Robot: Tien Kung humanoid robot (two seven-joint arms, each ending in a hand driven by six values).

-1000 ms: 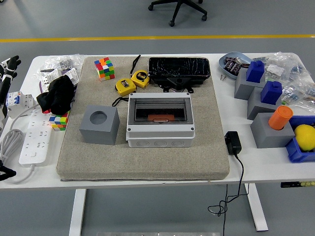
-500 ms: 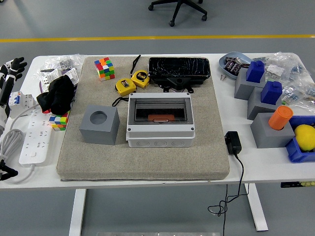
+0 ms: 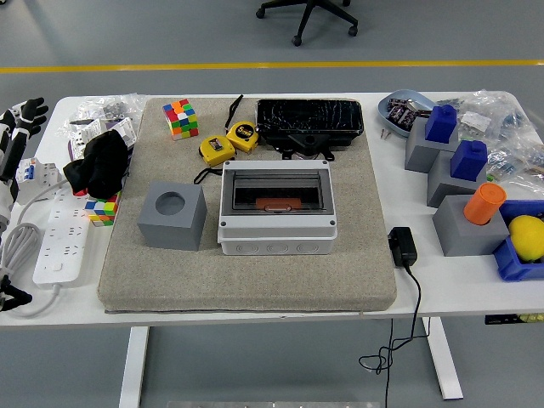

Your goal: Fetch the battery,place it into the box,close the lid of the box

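Observation:
A grey-white box [image 3: 276,234] sits in the middle of the beige mat [image 3: 357,272], and its smoky see-through lid [image 3: 274,189] lies flat over it. Through the lid shows an orange, flat object [image 3: 276,204], which looks like the battery. My left hand [image 3: 19,119] hovers at the far left edge of the table, above a white breaker part. Its fingers are relaxed and hold nothing, well away from the box. The right arm is out of view.
A grey cube with a round hole [image 3: 172,214] stands left of the box. Two yellow tape measures [image 3: 228,143] and a black tray [image 3: 309,121] lie behind it. A power strip [image 3: 59,238], black cloth [image 3: 102,163] and black adapter [image 3: 402,246] are nearby. Grey blocks [image 3: 463,225] crowd the right.
My left hand has stayed in about the same place at the table's left edge. The box and everything on the mat stay where they were.

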